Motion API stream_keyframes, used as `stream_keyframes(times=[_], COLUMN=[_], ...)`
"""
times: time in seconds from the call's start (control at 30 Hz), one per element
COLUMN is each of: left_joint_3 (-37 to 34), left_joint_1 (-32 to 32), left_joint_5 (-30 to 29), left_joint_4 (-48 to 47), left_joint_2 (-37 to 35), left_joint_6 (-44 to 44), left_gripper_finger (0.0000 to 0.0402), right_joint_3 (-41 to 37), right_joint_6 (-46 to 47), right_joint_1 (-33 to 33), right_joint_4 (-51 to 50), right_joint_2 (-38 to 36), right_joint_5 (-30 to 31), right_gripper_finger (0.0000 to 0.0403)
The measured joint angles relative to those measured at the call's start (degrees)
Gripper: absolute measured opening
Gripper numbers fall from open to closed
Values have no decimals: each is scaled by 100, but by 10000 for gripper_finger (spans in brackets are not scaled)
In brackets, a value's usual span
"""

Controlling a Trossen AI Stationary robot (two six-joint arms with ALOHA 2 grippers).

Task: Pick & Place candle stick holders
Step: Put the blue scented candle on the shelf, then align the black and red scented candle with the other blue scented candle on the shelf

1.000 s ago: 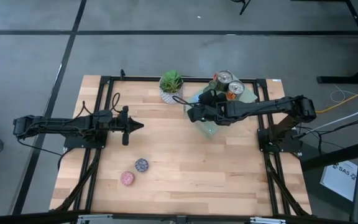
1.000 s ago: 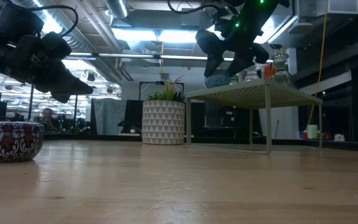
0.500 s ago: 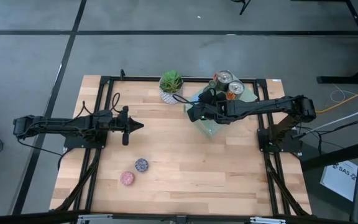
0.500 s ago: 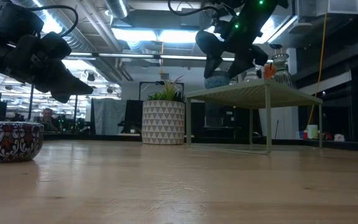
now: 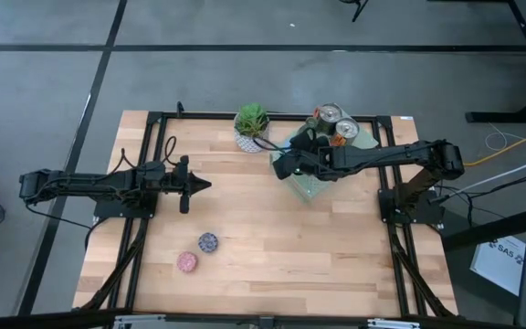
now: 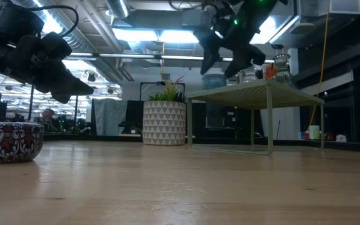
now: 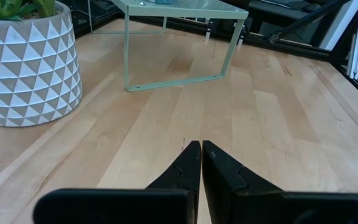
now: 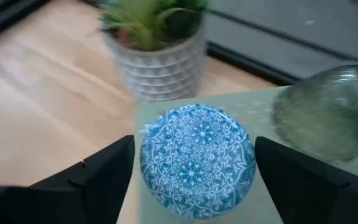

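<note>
Found the pink holder [image 5: 186, 262] and purple mosaic holder [image 5: 208, 242] just beside each other on the near-left tabletop, with the left gripper [image 5: 204, 185] parked mid-left, fingers pressed together. Farther back, at far right, spotted the right gripper [image 5: 281, 166] above the blue holder [image 8: 197, 158] on the green slab [image 6: 255, 94], fingers [image 8: 98, 180] apart on either side. Judged it best to back away, leave the blue holder on the slab, and keep clear of the clear glass holder [image 8: 328, 112] alongside

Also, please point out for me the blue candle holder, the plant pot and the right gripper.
blue candle holder [image 8: 197, 160], right wrist view, middle of its patterned top.
plant pot [image 7: 27, 68], left wrist view, its white triangle-patterned wall.
right gripper [image 8: 194, 171], right wrist view, midway between its two open fingers.
</note>
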Motion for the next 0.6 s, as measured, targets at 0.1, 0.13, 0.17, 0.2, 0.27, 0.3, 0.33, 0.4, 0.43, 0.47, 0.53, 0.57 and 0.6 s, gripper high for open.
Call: stream_keyframes(times=[0.1,0.13,0.17,0.2,0.27,0.3,0.33,0.4,0.43,0.47,0.53,0.57,0.6], left_joint_3=[2,2,1,2,1,0,2,1,1,1,1,2,2], left_joint_1=[0,2,2,0,2,0,2,2,2,1,2,1,2], left_joint_5=[0,2,0,1,1,0,0,0,0,0,0,0,2], left_joint_4=[0,0,0,0,0,0,0,0,0,0,0,0,0], left_joint_2=[0,2,0,0,1,0,0,0,0,0,2,0,0], left_joint_6=[0,0,0,0,1,0,0,0,1,2,0,1,0], left_gripper_finger=[11,12,12,13,12,11,11,10,11,12,13,13,12], right_joint_3=[428,619,804,1004,1352,1494,1609,1850,1966,2070,2218,2260,2279], right_joint_6=[-169,-262,-320,-324,-337,-338,-340,-342,-352,-357,-401,-470,-558], right_joint_1=[0,2,13,40,120,181,256,441,549,666,920,1057,1209], right_joint_4=[-259,-400,-615,-893,-1240,-1380,-1508,-1741,-1852,-1939,-2152,-2256,-2308], right_joint_2=[-40,-42,-42,-42,-42,-45,-48,-46,-46,-49,-50,-50,-50], right_joint_5=[-389,-463,-509,-578,-624,-630,-631,-658,-658,-658,-686,-747,-829], right_gripper_finger=[332,332,332,332,332,332,332,332,332,332,332,332,332])
